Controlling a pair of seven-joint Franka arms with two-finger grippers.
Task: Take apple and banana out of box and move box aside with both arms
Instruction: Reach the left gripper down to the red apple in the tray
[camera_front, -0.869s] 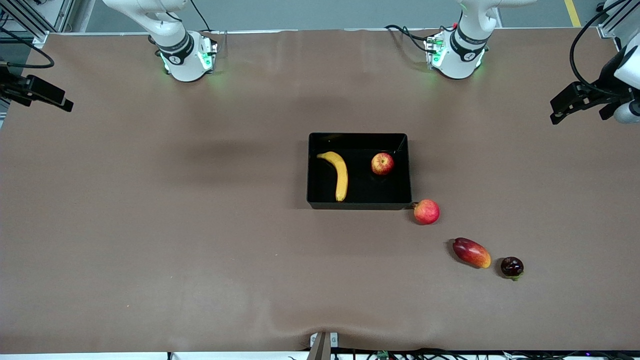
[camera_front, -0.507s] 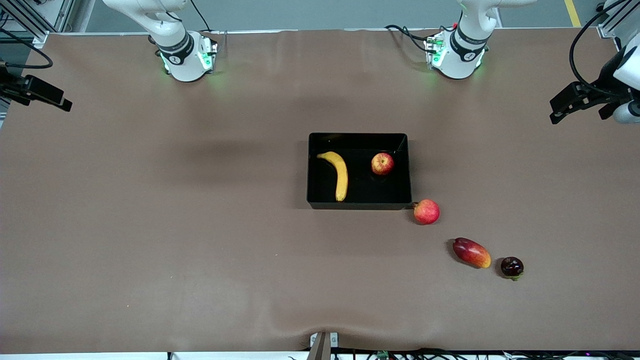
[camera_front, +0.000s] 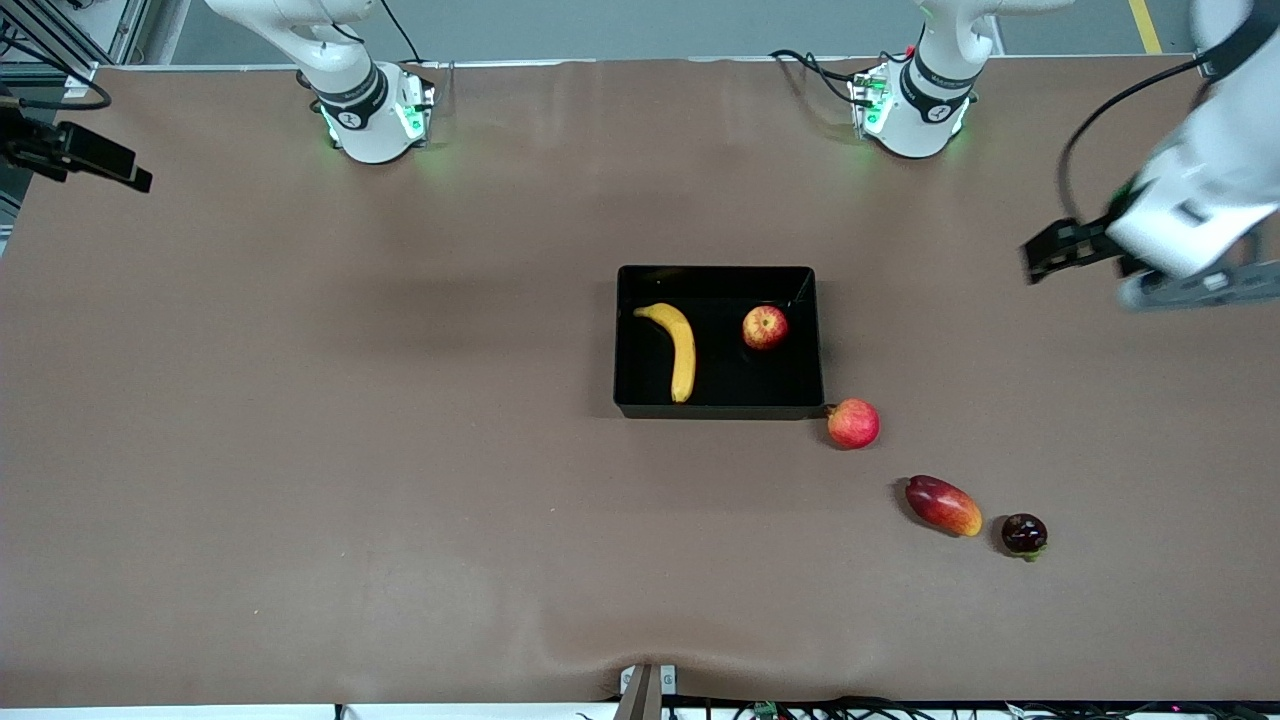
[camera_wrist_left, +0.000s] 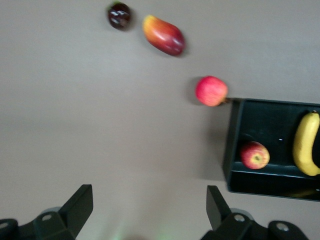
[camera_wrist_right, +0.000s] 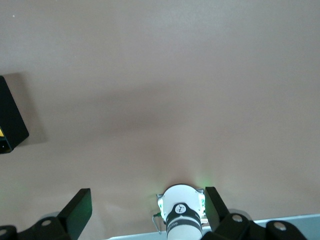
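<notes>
Since the earlier frame, your left gripper (camera_front: 1045, 262) has swung inward over bare table at the left arm's end; fruit and box unmoved. Box (camera_front: 812, 340) sits mid-table: banana (camera_front: 680, 347) inside toward the right arm's end, apple (camera_front: 765, 327) at its 3 o'clock. Second apple (camera_front: 853, 423) outside, probably touching the box's near corner. Mango-like fruit (camera_front: 943, 505) and dark purple fruit (camera_front: 1024, 533) trail toward 4 o'clock. Both grippers' fingers stand apart, empty. Right gripper (camera_front: 130, 180) waits over the table's edge.
</notes>
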